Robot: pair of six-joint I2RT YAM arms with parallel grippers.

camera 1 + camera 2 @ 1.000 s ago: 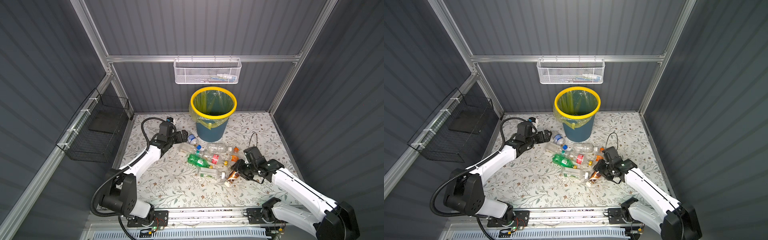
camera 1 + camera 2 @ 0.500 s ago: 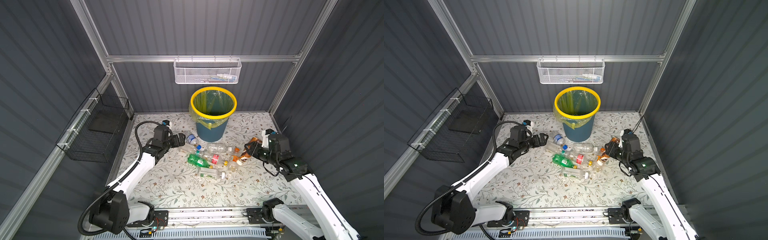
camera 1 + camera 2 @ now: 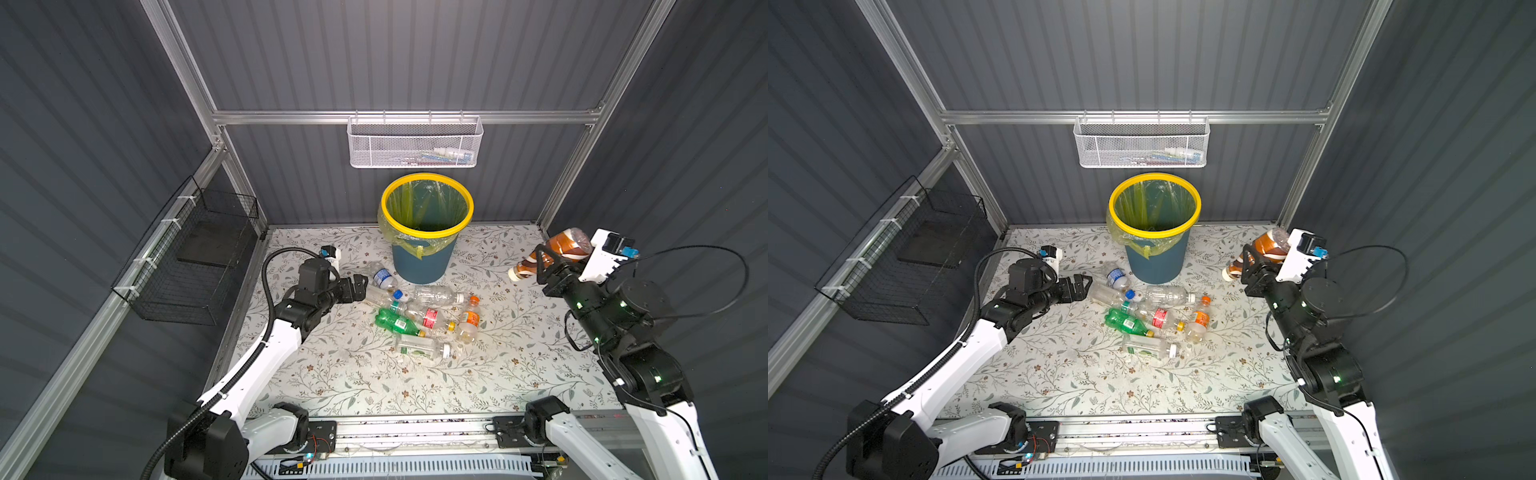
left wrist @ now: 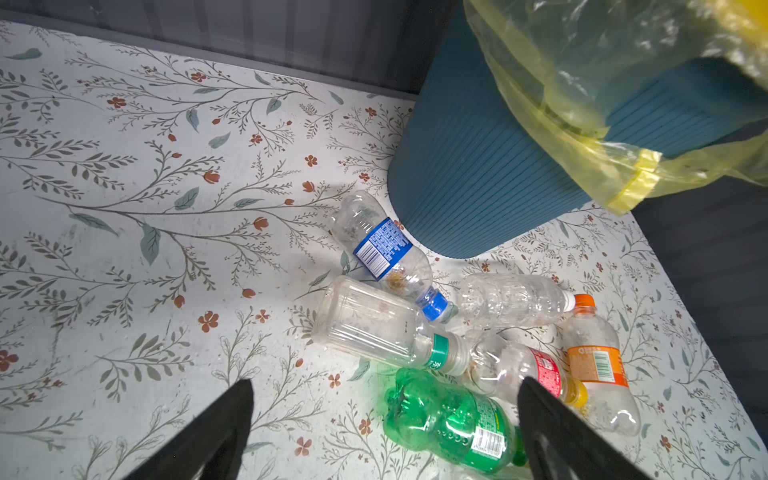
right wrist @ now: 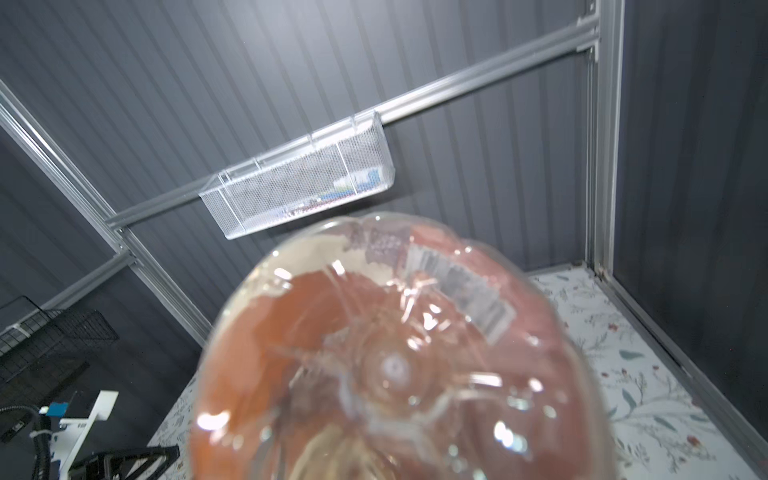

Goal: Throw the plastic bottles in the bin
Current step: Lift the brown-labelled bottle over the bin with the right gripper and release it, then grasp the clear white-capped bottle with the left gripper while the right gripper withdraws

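Plastic bottles (image 3: 395, 322): seven lie heaped before the bin (image 3: 419, 266) at the back edge of the counter (image 3: 332, 374), none visibly binned; right pincer (image 3: 544, 259) grips a brown bottle (image 3: 567, 245) aloft, left pincer (image 3: 359, 289) gapes empty.

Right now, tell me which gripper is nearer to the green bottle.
Left. The left gripper hangs open close beside the green bottle, on its left. The right gripper is raised far off to its right, shut on the brown bottle.
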